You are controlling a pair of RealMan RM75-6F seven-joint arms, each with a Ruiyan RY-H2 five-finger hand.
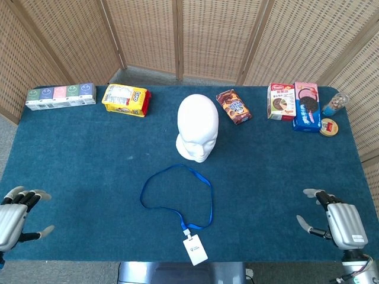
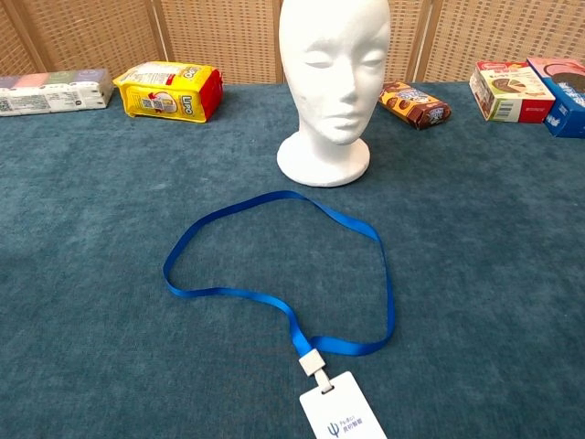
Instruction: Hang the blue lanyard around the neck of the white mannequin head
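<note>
The white mannequin head (image 1: 197, 126) (image 2: 333, 80) stands upright at the table's middle, facing the robot. In front of it the blue lanyard (image 1: 176, 197) (image 2: 279, 274) lies flat as an open loop, its white badge (image 1: 195, 249) (image 2: 341, 418) at the near edge. My left hand (image 1: 14, 216) hovers at the near left corner, fingers spread, holding nothing. Over at the near right corner my right hand (image 1: 337, 222) is likewise spread and empty. Both hands are far from the lanyard and show only in the head view.
Along the back edge sit a row of small cartons (image 1: 60, 96), a yellow snack pack (image 1: 125, 99), a brown cookie packet (image 1: 234, 106), biscuit boxes (image 1: 294, 103) and a small jar (image 1: 334, 105). Wicker screens (image 1: 177, 35) stand behind the blue table (image 1: 89, 160).
</note>
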